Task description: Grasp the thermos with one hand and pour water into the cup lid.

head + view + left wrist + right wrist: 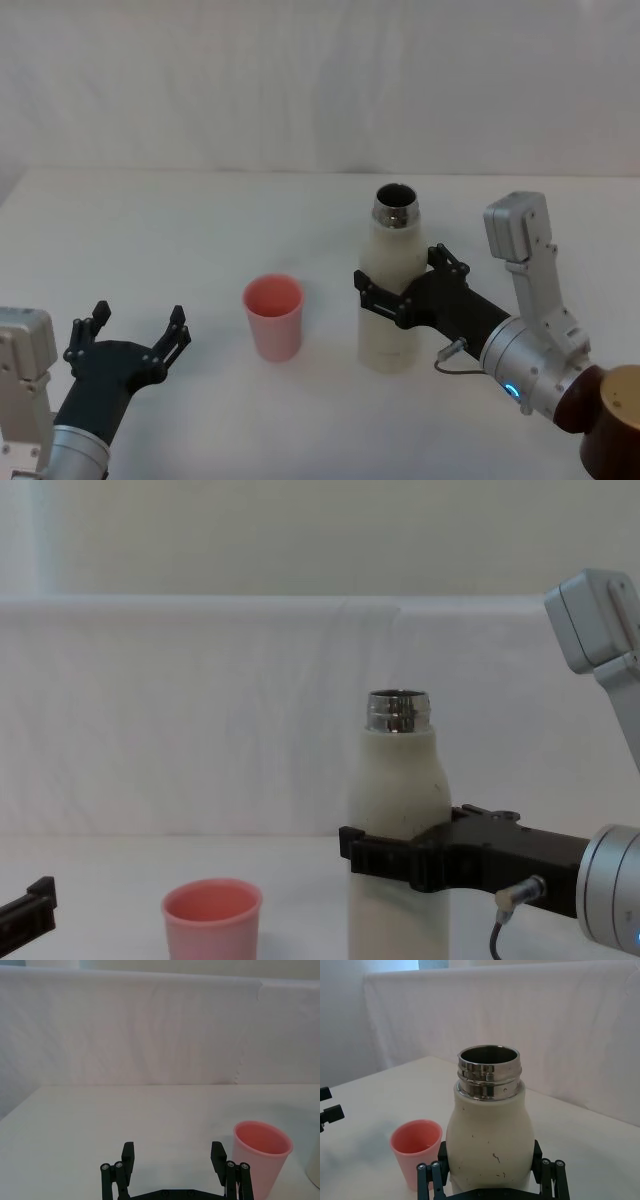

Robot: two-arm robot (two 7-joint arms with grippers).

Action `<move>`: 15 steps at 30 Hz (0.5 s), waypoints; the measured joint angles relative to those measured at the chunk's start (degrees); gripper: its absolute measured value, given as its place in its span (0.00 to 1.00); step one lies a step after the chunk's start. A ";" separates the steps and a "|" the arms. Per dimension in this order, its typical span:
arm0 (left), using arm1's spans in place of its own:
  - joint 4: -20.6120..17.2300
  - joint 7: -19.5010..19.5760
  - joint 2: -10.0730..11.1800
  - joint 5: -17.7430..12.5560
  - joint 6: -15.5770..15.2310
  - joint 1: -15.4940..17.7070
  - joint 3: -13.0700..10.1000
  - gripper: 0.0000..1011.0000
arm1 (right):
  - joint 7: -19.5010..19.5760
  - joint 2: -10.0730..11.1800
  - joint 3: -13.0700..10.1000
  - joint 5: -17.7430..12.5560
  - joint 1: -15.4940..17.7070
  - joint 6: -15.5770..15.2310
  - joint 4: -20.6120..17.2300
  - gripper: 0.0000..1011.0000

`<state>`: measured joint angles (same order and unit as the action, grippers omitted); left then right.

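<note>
Head view: right gripper point(400, 285) open around upright thermos point(392, 300), mid-table point(200, 220); cup lid beside; left gripper point(130, 335) spread wide, near-left edge.

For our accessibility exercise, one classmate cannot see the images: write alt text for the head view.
The right gripper is open around the middle of an upright tall cream-white thermos with an open steel neck. A small salmon-pink plastic cup lid stands to its left on the white table, apart from it. The left gripper rests open nearby.
</note>
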<state>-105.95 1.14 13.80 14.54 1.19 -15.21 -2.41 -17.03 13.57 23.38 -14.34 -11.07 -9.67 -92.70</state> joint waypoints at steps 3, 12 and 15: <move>0.00 0.00 0.00 0.00 0.00 0.00 0.00 0.99 | 0.03 0.01 0.00 0.00 0.01 0.00 -0.01 0.95; 0.00 0.00 0.00 0.00 0.00 0.00 0.00 0.99 | 0.07 0.04 0.00 0.00 0.05 -0.03 -0.06 0.95; 0.00 0.00 0.00 0.00 0.00 0.00 0.00 0.99 | 0.09 0.05 0.00 0.00 0.07 -0.04 -0.08 0.95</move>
<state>-105.95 1.14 13.81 14.54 1.19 -15.21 -2.41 -16.94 13.62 23.38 -14.35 -11.01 -9.70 -92.78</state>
